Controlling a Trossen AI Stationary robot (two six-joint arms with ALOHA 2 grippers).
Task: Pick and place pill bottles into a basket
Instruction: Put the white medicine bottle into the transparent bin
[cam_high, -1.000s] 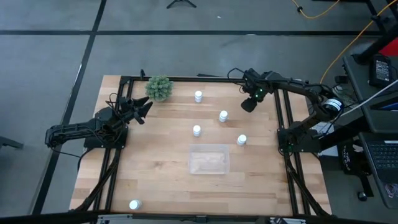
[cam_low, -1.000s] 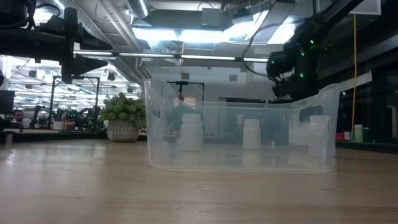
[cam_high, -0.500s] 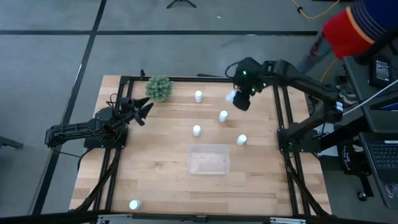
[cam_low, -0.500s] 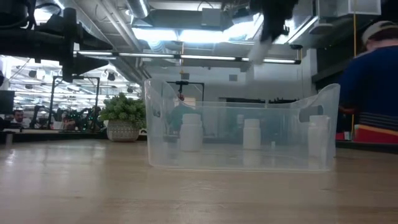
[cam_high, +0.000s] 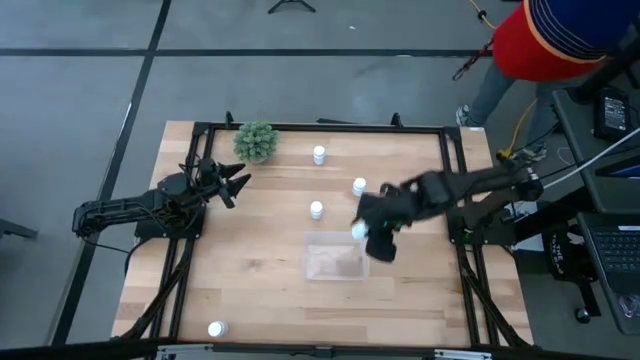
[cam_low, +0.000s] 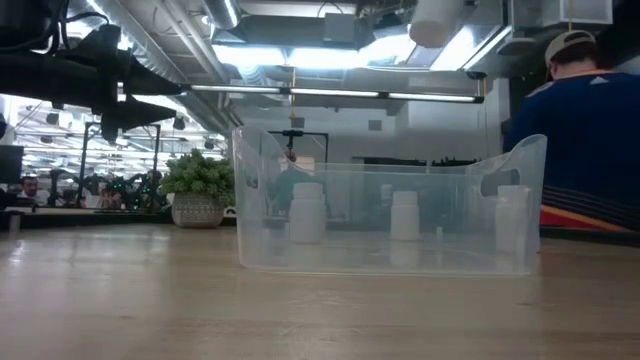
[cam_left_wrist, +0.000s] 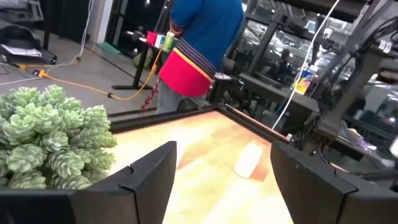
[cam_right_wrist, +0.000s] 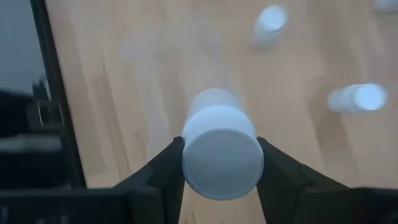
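A grey floor (cam_high: 80, 90) crossed by dark seam lines surrounded the wooden table (cam_high: 250, 280). An orange cable (cam_high: 520, 110) trailed across it. A person in a red and blue top (cam_high: 560, 35) stood at the far right corner. Long ceiling lights (cam_low: 330, 55) ran overhead above distant workbenches (cam_low: 60, 205).
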